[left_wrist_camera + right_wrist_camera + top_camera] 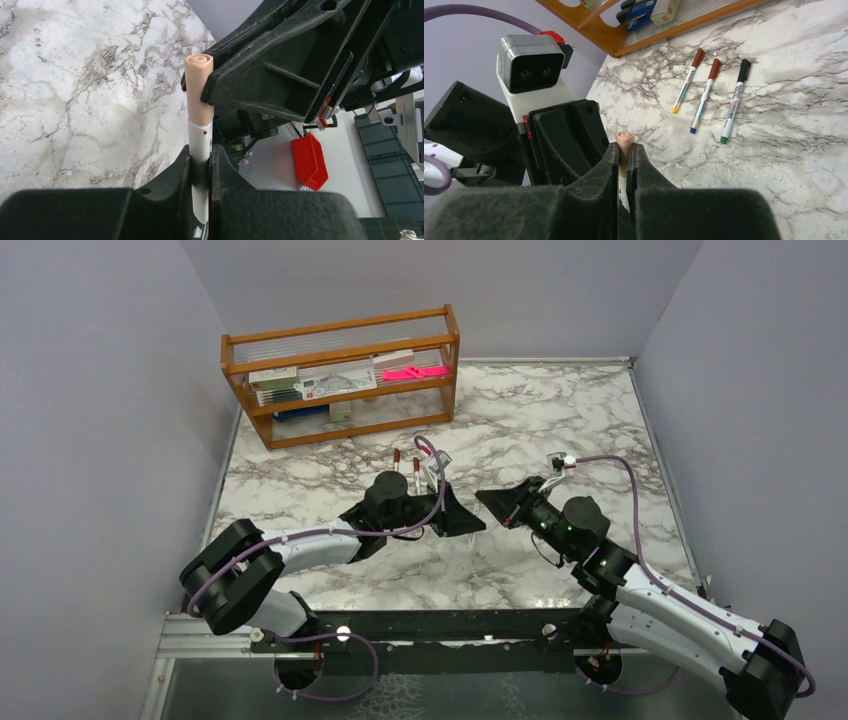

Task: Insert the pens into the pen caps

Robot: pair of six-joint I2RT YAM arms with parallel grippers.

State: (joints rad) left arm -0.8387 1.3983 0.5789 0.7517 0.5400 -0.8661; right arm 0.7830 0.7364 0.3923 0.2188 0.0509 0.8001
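Lettering runs down the barrels of the pens lying on the marble table (804, 115), but we find it too small to read. The same goes for the labels on the boxes (335, 380) in the wooden rack (340, 340), where we make out only a red mark on a pale carton, with a bright pink item (412, 371) on the shelf beside them. On the table, the orange-tipped pen (686, 80) and the blue-tipped pen (705, 95) each wear a dark red-brown cap. The green-tipped pen (735, 100) wears a black one. All three lie nearly parallel and apart from one another, caps toward the rack. The pen we care about is off the table, held in the air between the two arms. This white pen (201, 150) has a plain white barrel, and on its end sits the peach cap (198, 87), a smooth pale cylinder with concentric rings moulded into its flat top and a thin seam where it meets the barrel. The left gripper (201, 165) has its fingers pressed together on the white barrel below the seam. The right gripper (625, 155) is pinched around the peach cap, whose ringed end pokes out just past its fingertips, and a strip of white barrel shows in the slit lower down. From above, we see the two grippers meeting tip to tip over the middle of the table, with the pen itself faintly visible between them.
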